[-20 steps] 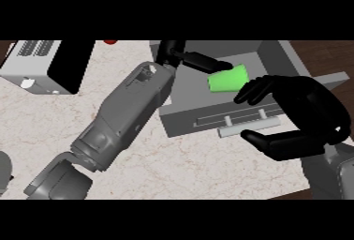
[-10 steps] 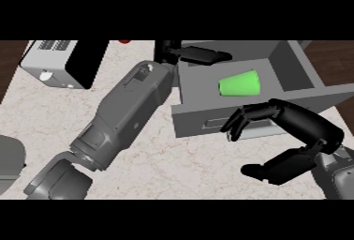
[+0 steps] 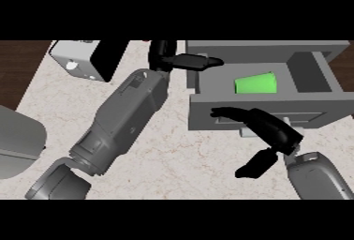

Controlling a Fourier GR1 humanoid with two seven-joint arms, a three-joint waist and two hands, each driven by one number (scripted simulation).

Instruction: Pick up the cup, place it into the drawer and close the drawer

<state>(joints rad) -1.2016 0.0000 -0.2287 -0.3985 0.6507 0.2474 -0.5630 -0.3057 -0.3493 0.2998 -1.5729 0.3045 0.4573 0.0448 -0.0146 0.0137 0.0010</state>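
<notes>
The green cup [image 3: 257, 84] lies on its side inside the open grey drawer [image 3: 203, 117], clear of both hands. My right hand [image 3: 271, 130] is in front of the drawer's front panel. Its relaxed fingers [image 3: 232, 113] reach to the panel and its thumb [image 3: 253, 164] is spread away below. My left hand [image 3: 168, 57] rests at the drawer's back left corner, with its thumb pointing right. Neither hand holds anything.
A white and black appliance [image 3: 86, 61] stands at the counter's back left. A grey rounded object [image 3: 17, 140] sits at the left edge. My left forearm [image 3: 124, 122] crosses the marble counter [image 3: 187, 164] diagonally. Dark wood [image 3: 21, 65] borders the counter at left.
My right hand has drawn back from over the cup and drawer interior to the drawer's front panel. The cup stays in the drawer. The left hand has moved left, away from the cup.
</notes>
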